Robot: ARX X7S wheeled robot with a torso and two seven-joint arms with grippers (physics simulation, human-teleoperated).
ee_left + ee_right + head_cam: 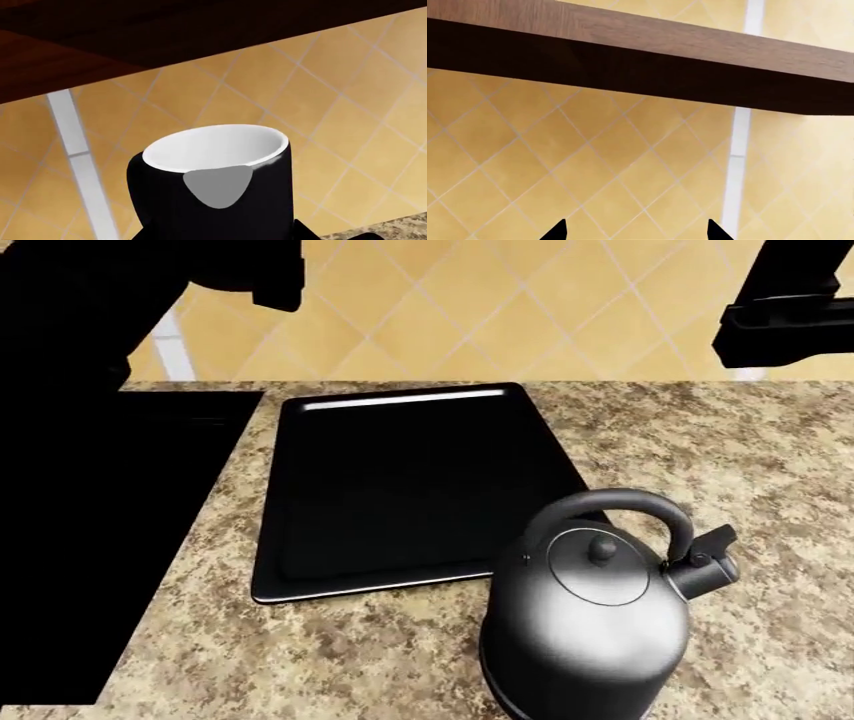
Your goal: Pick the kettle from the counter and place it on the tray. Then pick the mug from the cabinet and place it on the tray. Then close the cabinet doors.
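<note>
The mug (pixel 213 200), black outside and white inside, fills the near part of the left wrist view, upright, with my left gripper (pixel 213 235) shut on it. Most of the fingers are hidden behind it, and one dark fingertip (pixel 308 231) shows beside it. The black tray (pixel 400 480) lies bare on the speckled counter (pixel 721 450). The grey kettle (pixel 587 625) stands upright at the tray's front right corner and hides that corner. My right gripper (pixel 635 232) is open with nothing between its fingertips. It is held high, facing the tiled wall.
The dark wooden underside of the cabinet (pixel 640 65) runs overhead above both grippers. Yellow diamond tiles (pixel 481 300) cover the wall behind the counter. A large black sink area (pixel 160 490) lies left of the tray and merges with my left arm (pixel 94 310).
</note>
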